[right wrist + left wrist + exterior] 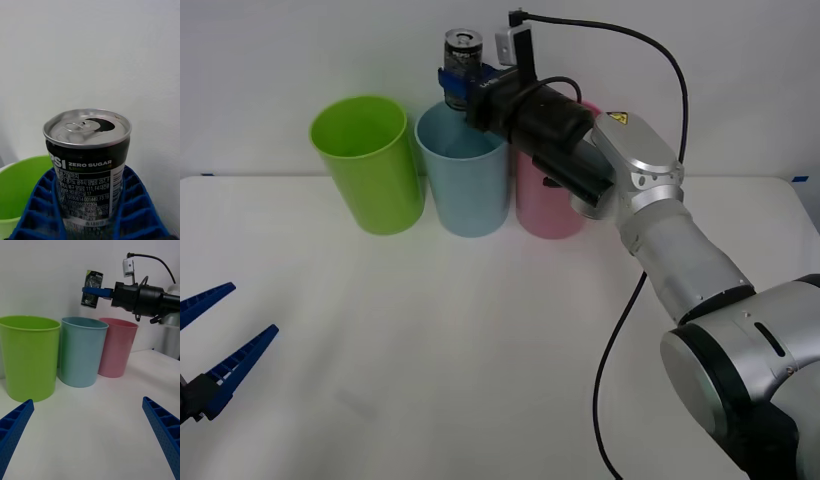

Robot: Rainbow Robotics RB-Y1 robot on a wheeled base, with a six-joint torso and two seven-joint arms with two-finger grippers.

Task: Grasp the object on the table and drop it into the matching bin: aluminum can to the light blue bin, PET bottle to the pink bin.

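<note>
The right end effector is gripping the aluminum can upright, with the light blue bin just below it. It should release only when centered over the rim.

a plain white wall rises at the far side, unmarked and evenly lit. a blue mark sits at the far right, another at the far left.

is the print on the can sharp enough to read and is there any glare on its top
Right wrist view: the print on the aluminum can reads sharply, and its top shows soft sheen, no harsh glare. Front view: the can, held by the right gripper, is too small to read.
</note>
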